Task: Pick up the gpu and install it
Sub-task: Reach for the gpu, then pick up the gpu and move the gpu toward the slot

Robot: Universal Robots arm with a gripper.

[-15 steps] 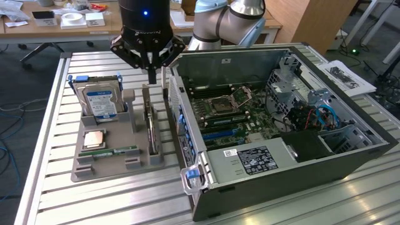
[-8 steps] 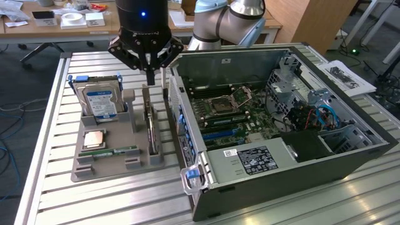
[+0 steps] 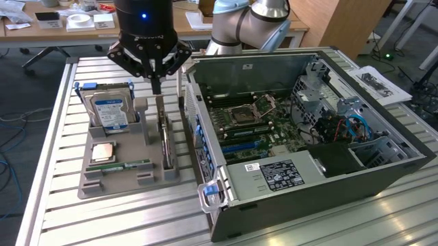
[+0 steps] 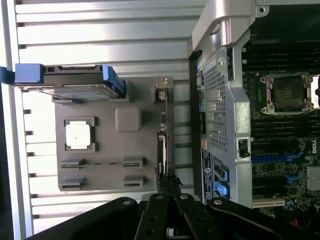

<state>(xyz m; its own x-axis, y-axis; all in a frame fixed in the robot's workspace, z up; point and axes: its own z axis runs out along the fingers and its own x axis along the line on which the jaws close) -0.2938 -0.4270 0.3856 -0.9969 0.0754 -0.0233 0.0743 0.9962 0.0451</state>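
The gpu [image 3: 164, 134] stands edge-on in a slot at the right side of a grey holder tray [image 3: 115, 185], next to the open computer case [image 3: 356, 169]. It is a thin dark card with a metal end. My gripper [image 3: 156, 87] hangs straight above the card's far end with its fingers pinched shut. Whether the tips touch the card I cannot tell. In the wrist view the shut gripper [image 4: 167, 181] lines up with one end of the slim gpu [image 4: 162, 142]. The case's motherboard [image 3: 260, 128] lies exposed, with blue slots [image 3: 239, 147].
The holder tray [image 4: 107, 176] also carries an upright silver hard drive [image 3: 110, 110], a square processor chip [image 3: 102, 152] and a green memory stick [image 3: 126, 166]. The case wall [image 4: 220, 100] rises close beside the card. All of this rests on a slatted metal table [image 3: 102, 225].
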